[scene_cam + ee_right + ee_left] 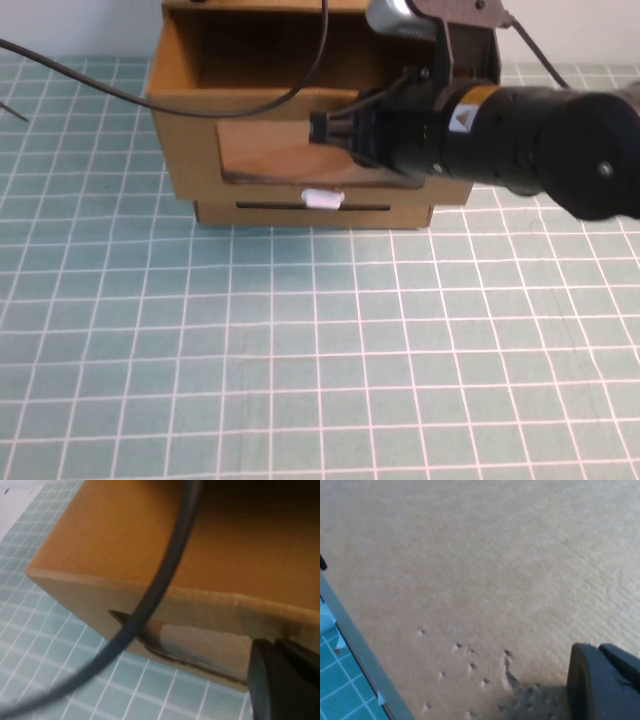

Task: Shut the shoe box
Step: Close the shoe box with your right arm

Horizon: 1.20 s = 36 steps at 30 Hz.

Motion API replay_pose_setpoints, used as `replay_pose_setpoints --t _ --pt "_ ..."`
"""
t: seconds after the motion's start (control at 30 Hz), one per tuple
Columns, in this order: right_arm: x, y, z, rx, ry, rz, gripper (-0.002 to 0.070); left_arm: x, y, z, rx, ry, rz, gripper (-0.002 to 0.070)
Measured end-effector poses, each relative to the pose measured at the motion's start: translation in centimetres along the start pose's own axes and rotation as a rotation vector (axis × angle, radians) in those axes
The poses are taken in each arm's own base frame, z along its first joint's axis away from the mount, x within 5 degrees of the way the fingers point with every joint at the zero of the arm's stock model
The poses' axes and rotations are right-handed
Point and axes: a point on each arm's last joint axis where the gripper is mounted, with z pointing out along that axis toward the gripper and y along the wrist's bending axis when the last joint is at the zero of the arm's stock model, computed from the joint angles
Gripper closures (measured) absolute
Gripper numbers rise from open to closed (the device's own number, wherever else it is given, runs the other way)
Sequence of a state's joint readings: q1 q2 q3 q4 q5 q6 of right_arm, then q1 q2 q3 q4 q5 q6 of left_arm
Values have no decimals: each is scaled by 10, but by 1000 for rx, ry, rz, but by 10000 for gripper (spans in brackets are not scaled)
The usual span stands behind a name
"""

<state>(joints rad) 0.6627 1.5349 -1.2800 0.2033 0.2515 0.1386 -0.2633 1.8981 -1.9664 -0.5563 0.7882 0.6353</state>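
The brown cardboard shoe box point(195, 150) stands at the far middle of the mat, its drawer pulled out toward me with the top open. Its clear front window point(275, 150) sits above a small white pull tab point(323, 198). My right gripper point(318, 130) reaches in from the right, shut and empty, right at the window panel. In the right wrist view the gripper point(281, 680) is beside the window point(200, 645) of the box point(115, 545). My left gripper point(601, 685) is shut, close against a dented cardboard face point(495, 555); it is hidden in the high view.
A second, lower cardboard box point(215, 213) with a narrow dark slot lies under the shoe box. A black cable point(250, 100) loops across the open drawer and crosses the right wrist view point(165, 580). Teal gridded mat point(300, 350) covers the table in front.
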Motion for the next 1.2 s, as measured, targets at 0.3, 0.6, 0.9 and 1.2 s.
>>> replay_pose_setpoints --t 0.3,0.6,0.9,1.2 --pt "-26 -21 24 49 -48 25 687 0 0 0 0 0 0 680" --pt "-41 -37 46 81 -76 40 687 0 0 0 0 0 0 680" --pt "-51 -48 75 92 -100 45 688 0 0 0 -3 -4 0 680" --pt "-45 -56 84 113 -29 49 688 -1 0 0 -4 -5 0 680"
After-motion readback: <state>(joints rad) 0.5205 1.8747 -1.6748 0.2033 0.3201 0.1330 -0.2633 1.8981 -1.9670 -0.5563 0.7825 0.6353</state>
